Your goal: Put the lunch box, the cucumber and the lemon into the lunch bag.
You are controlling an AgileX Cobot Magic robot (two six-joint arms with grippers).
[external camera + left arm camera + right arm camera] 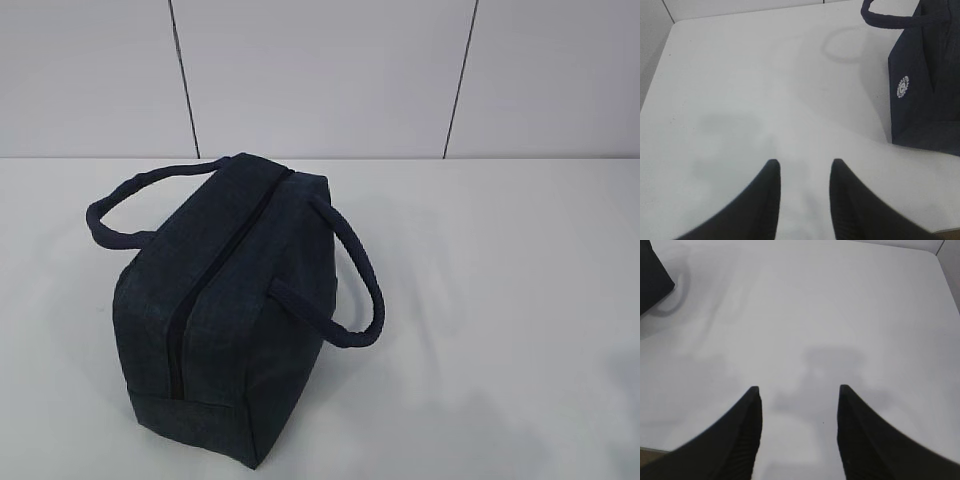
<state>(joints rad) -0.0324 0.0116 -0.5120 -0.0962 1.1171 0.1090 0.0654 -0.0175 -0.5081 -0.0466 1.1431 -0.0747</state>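
The dark navy lunch bag [225,300] stands on the white table left of centre, its top zipper shut and its two loop handles hanging to either side. It also shows at the right edge of the left wrist view [925,85], with a small white round logo, and as a dark corner at the top left of the right wrist view [652,275]. My left gripper [805,167] is open and empty over bare table left of the bag. My right gripper [799,392] is open and empty over bare table right of the bag. The lunch box, cucumber and lemon are out of view.
The white table [500,300] runs to a pale panelled wall [330,70] at the back. The table's far left edge shows in the left wrist view [660,65], and its far right corner shows in the right wrist view [940,260].
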